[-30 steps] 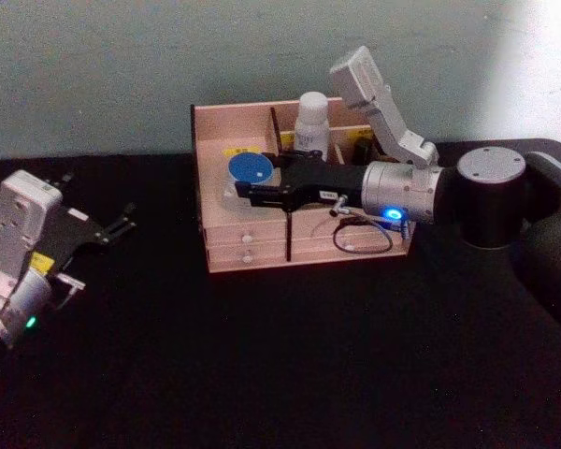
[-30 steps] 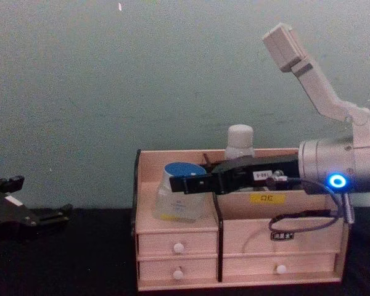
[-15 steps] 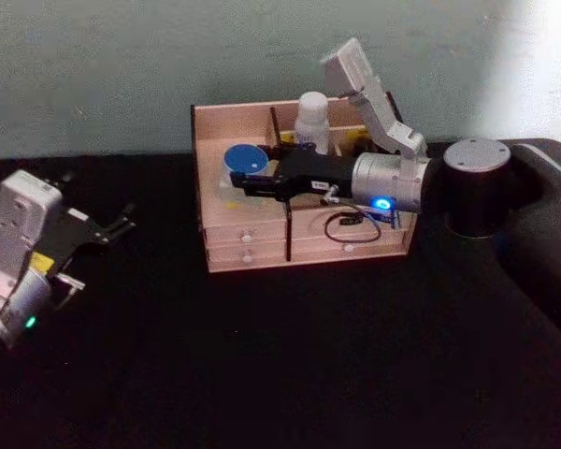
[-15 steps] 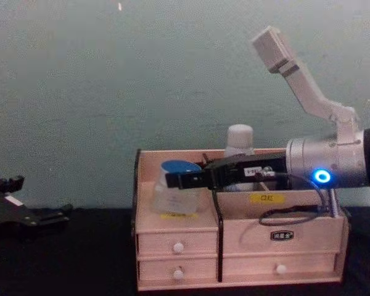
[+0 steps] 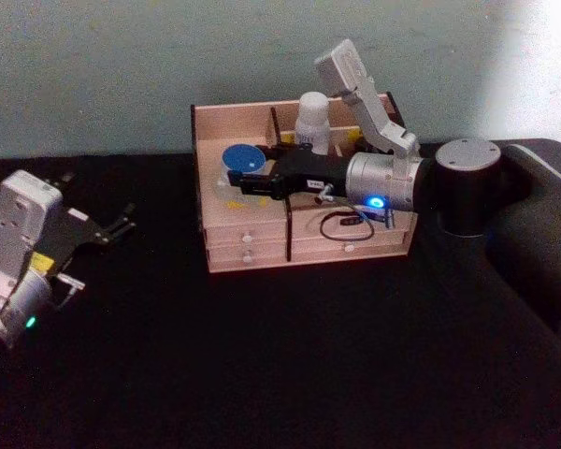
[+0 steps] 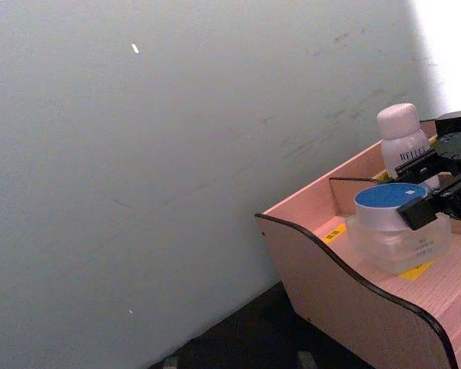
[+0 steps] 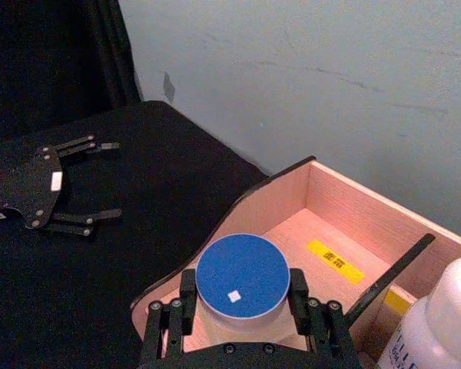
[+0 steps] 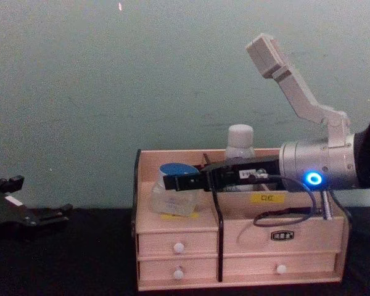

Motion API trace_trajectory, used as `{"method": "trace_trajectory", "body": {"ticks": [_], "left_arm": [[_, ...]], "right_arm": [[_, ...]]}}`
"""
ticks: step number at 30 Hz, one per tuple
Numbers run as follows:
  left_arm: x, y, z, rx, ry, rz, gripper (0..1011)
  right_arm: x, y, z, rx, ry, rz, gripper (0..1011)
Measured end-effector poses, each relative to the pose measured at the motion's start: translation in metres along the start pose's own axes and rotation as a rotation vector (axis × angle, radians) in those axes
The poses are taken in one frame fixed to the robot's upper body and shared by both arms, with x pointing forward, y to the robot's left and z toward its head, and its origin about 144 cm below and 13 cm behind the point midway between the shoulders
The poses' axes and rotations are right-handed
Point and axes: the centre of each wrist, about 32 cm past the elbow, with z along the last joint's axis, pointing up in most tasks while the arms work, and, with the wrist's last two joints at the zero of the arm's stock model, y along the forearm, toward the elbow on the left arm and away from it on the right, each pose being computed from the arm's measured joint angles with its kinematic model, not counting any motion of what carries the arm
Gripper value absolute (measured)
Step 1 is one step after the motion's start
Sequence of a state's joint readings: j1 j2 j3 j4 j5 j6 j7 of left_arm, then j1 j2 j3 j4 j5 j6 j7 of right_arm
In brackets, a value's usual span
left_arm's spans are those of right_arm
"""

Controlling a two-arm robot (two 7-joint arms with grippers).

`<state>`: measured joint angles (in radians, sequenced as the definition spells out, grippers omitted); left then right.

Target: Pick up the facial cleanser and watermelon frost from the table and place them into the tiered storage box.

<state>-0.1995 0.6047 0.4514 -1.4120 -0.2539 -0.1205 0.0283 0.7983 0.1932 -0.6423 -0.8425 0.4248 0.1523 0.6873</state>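
Right end effector (image 7: 242, 311) clamped on watermelon frost (image 7: 243, 278)
Jar resting inside tiered storage box (image 5: 248, 248), left compartment; left end effector (image 5: 98, 229) parked apart, fingers spread.

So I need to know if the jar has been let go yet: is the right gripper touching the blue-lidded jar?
Touching. In the right wrist view, the right gripper has a finger pressed against each side of the watermelon frost, with no gap showing.

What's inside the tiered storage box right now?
The tiered storage box holds the facial cleanser at back and the watermelon frost left, gripped by the right claw. Drawer contents are hidden.
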Motion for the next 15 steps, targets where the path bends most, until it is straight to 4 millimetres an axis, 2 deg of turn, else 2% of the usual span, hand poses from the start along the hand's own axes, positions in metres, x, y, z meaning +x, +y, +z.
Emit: {"method": "trace_trajectory", "body": {"ticks": [15], "left_arm": [[0.0, 0.0, 0.0, 0.0, 0.0, 0.0, 1001]], "right_arm": [[0.0024, 0.0017, -0.0016, -0.005, 0.023, -0.008, 720]]}}
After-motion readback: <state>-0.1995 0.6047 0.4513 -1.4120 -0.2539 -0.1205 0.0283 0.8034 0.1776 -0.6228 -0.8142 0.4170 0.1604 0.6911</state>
